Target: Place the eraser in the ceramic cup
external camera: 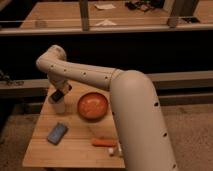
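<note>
One wooden table [45, 150]. One robot arm [95, 77], one gripper [57, 95], just above cup at table's far left corner. One ceramic cup [59, 106], whitish, narrow. One orange bowl [92, 105], wide. One blue-grey flat rectangular item [57, 133]. One orange stick-like item [104, 142]. One small white bit [114, 150] beside it, kind unclear. Five loose things on table in all

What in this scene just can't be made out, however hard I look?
All in the camera view:
What the gripper, hanging just over the small whitish ceramic cup, carries: too dark and small to tell.
The cup's inside: the gripper covers it.
The right edge of the wooden table: behind the thick white robot arm.
The tiny white item by the arm: too small to name.
</note>
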